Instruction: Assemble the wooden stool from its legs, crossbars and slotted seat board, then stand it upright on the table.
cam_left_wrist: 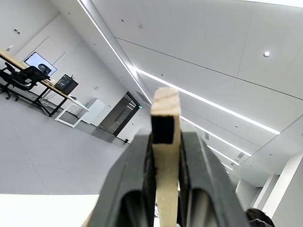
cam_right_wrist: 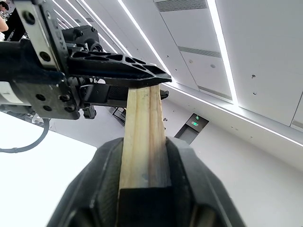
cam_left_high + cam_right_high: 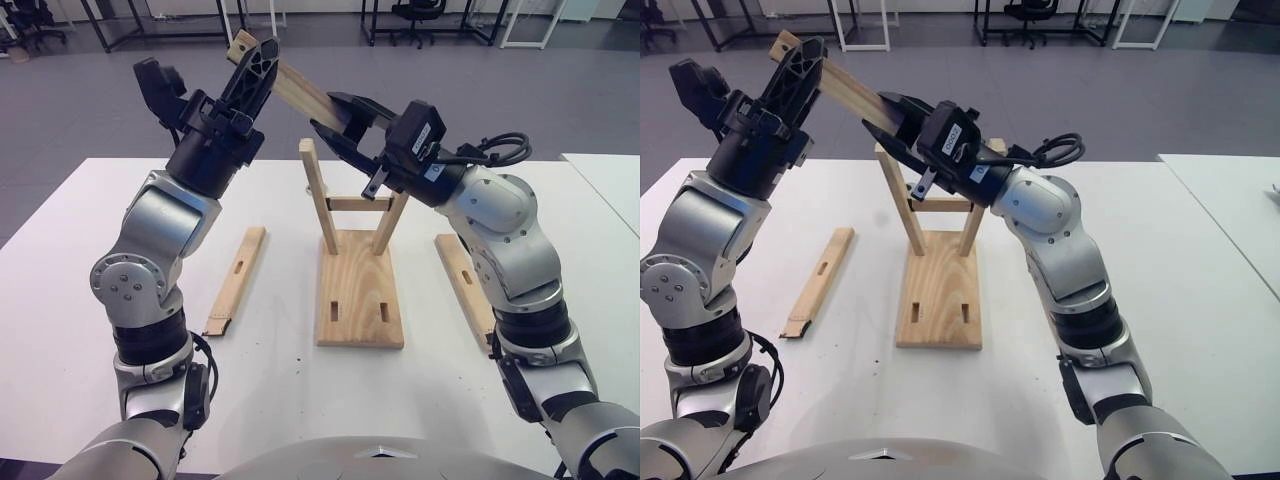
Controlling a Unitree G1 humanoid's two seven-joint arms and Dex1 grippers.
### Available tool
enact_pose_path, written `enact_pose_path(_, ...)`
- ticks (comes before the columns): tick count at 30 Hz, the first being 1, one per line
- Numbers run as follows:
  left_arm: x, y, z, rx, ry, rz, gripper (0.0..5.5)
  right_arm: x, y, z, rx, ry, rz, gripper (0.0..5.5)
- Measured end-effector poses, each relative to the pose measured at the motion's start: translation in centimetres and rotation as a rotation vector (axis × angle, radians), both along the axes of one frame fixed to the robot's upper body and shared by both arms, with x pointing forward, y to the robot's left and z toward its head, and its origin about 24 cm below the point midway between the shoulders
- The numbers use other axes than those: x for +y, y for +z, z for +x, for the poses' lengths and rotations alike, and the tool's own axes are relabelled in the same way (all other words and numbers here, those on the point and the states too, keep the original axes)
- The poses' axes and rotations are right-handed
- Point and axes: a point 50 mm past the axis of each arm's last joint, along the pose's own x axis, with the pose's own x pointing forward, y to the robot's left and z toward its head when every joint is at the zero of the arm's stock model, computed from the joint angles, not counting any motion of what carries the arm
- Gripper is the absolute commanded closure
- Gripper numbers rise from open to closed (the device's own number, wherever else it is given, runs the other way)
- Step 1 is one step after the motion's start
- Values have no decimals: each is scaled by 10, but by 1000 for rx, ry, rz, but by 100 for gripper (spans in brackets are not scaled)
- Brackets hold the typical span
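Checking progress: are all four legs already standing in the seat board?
No, only two legs joined by a crossbar stand in the seat board; its two near slots are empty.

A label on the right gripper reads "0002".

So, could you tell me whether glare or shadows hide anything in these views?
Left wrist view: bright ceiling strips behind the wooden bar, no glare on it. Right wrist view: likewise. Left eye view: only soft shadows on the table, nothing hidden.
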Motion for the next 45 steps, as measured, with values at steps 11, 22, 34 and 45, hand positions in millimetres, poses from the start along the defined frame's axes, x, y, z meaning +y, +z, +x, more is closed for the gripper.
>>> enact_pose_path(11, 66, -72, -17, 160, 343, 399, 509, -42, -73, -10, 325, -173, -76, 209)
enact_pose_path(22, 113, -173, -16, 298, 502, 500, 509, -129, -168, -3, 600, -629, 85, 209)
enact_pose_path(34, 118, -190, -8, 317, 552, 512, 509, -123, -180, -4, 635, -617, 125, 209)
enact_pose_path(45, 127, -202, -2, 329, 597, 534, 509, -119, -185, -6, 654, -608, 123, 209)
